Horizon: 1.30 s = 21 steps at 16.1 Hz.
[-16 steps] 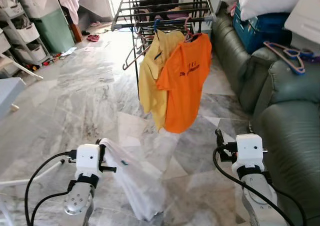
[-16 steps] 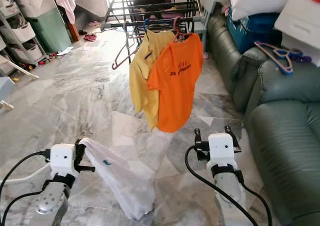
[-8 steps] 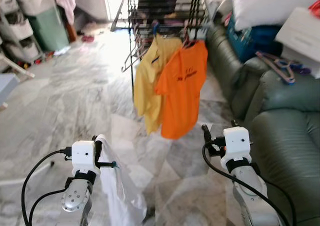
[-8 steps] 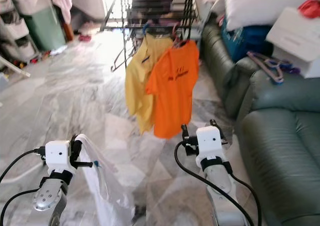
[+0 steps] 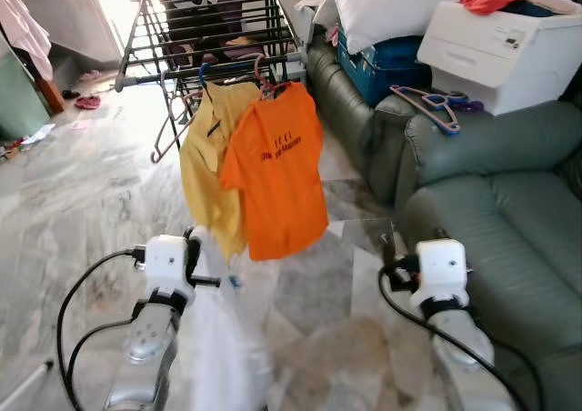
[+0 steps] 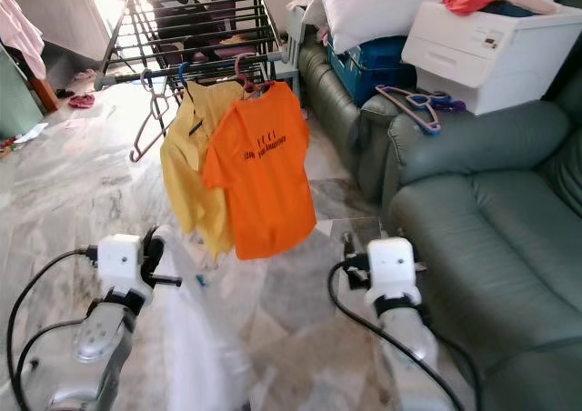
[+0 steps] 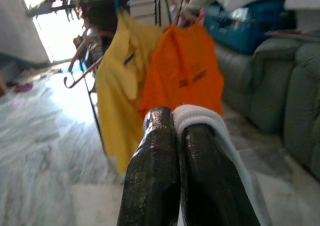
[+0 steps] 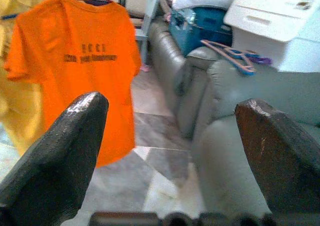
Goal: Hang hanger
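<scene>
On the near left, my left gripper [image 7: 172, 151] has its fingers pressed together on the edge of a white garment [image 5: 218, 347], which hangs down limp toward the marble floor [image 5: 82, 211] and blurs in both eye views. I can't make out a hanger inside it, so I can't say whether the cloth is already on one.

My right gripper [image 8: 172, 151] sits on the near right, beside the green sofa [image 5: 491, 193], with its fingers spread wide and nothing between them.

The drying rack [image 5: 209, 20] stands far ahead, carrying a yellow shirt [image 5: 207, 165] and an orange T-shirt [image 5: 277, 175] on hangers hooked over its front bar. An empty pink hanger [image 6: 144, 120] dangles to the left of them. A few loose hangers [image 5: 427, 102] lie on the sofa arm at the far right, below a white printer [image 5: 505, 38].

I judge the white garment light and soft, likely to sway and slip if I pinch only a thin fold, so a firm grip near its top edge suits it. A hanger would be light, stiff and smooth; I would take it at the neck just under the hook, leaving the hook free for the bar.
</scene>
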{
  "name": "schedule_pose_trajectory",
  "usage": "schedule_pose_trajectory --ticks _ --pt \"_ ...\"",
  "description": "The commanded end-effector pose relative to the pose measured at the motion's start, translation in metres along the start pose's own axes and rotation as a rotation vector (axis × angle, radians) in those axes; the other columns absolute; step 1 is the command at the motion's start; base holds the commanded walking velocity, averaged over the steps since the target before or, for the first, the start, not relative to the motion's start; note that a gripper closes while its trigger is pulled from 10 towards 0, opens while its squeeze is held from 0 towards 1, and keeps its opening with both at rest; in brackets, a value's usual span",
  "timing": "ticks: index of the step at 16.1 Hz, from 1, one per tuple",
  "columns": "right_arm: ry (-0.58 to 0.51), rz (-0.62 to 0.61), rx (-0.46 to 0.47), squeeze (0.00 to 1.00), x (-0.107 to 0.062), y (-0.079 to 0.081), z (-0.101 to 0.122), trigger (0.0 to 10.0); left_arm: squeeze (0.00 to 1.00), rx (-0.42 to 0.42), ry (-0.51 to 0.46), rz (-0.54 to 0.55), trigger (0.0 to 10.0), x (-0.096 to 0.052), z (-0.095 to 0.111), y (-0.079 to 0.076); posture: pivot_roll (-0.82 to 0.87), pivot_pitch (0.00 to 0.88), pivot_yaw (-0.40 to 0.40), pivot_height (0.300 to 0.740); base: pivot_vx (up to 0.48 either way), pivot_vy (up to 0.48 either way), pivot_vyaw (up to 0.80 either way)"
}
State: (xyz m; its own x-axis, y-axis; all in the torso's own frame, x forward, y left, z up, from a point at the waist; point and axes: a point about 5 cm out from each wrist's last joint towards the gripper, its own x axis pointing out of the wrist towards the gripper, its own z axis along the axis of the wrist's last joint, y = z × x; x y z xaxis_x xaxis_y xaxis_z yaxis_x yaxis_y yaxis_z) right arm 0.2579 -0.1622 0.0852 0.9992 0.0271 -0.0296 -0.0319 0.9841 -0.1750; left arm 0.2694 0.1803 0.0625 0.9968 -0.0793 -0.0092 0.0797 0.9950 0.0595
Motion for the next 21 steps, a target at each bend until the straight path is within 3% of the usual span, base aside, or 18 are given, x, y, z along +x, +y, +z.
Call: schedule_pose_trajectory --ticks 1,4,9,17,21 --pt "-0.014 0.014 0.009 0.00 0.003 0.004 0.004 10.0 0.00 0.003 -0.006 0.023 10.0 0.000 0.002 0.009 -0.14 0.000 0.089 0.740 0.322 0.255 0.00" --pt "-0.034 0.059 -0.010 0.00 0.002 0.010 0.006 10.0 0.00 0.001 0.000 0.026 10.0 -0.001 0.000 0.008 -0.14 0.000 0.088 0.740 0.300 0.332 0.15" --pt "-0.034 0.071 -0.009 0.00 0.002 0.013 0.006 10.0 0.00 0.003 0.005 0.031 10.0 -0.001 -0.001 0.010 -0.14 0.000 0.085 0.740 0.284 0.380 0.77" --pt "-0.023 0.055 0.001 0.00 0.003 0.011 0.003 10.0 0.00 0.008 0.015 0.010 10.0 0.001 -0.004 0.007 -0.14 0.000 0.090 0.740 0.266 0.396 0.00" --pt "-0.018 0.058 0.000 0.00 0.004 0.011 0.002 10.0 0.00 0.014 0.044 0.018 10.0 -0.001 -0.010 0.004 -0.14 0.000 0.083 0.740 0.000 0.164 0.00"
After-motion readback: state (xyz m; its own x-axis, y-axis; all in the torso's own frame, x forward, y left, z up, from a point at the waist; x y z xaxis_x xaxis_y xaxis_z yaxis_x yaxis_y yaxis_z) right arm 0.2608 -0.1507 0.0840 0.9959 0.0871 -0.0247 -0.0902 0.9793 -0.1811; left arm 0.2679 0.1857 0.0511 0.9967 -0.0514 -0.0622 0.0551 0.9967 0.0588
